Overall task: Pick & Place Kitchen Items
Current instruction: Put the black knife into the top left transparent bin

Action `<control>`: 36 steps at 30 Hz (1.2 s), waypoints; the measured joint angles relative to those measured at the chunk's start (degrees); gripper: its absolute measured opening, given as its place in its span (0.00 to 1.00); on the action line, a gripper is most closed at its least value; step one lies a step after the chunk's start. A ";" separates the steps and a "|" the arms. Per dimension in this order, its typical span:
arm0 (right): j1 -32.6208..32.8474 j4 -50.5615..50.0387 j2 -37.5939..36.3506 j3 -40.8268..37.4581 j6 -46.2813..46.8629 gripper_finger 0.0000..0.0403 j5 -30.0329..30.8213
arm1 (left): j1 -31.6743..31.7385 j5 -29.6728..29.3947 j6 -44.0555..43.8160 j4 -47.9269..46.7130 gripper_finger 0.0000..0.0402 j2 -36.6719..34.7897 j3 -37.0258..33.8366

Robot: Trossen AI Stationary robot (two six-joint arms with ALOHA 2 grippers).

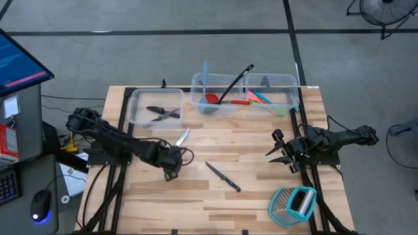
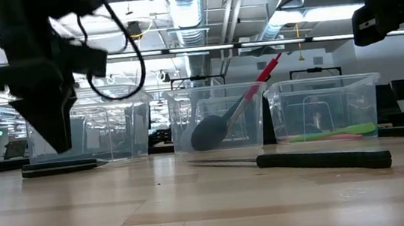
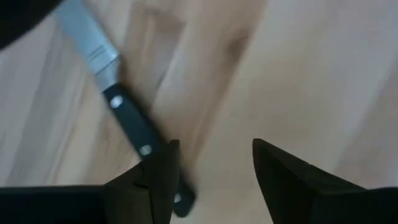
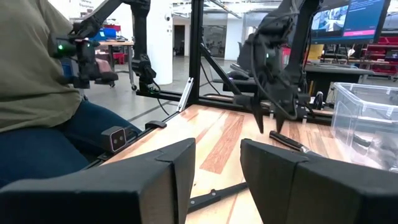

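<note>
Here, knife (image 3: 127, 121) seemingly beside open left jaws

Three bins stand along the far edge of the surface (image 1: 215, 196): the left bin (image 1: 156, 108) holds knives, the middle bin (image 1: 219, 94) spoons, the right bin (image 1: 273, 91) spatulas. One knife (image 1: 181, 138) lies before the left bin, beside the left pincer (image 1: 171, 175); another knife (image 1: 223, 177) lies mid-surface. A grater (image 1: 292, 205) sits at the near right.

Knife (image 3: 121, 112) beside apparently open fingers (image 3: 158, 180)
</note>
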 joint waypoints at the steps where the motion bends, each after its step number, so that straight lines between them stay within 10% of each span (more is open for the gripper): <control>1: 0.00 0.01 0.00 0.00 0.00 0.31 0.00 | 0.35 -0.19 -0.54 -0.69 0.47 0.66 0.00; 25: 0.01 0.01 -0.01 0.00 0.01 0.31 0.00 | 8.83 -2.32 -6.47 -4.38 0.47 1.60 0.00; 36: 0.02 0.01 0.00 0.00 0.02 0.31 -0.02 | 11.06 4.88 -6.05 -1.38 0.62 1.33 -6.00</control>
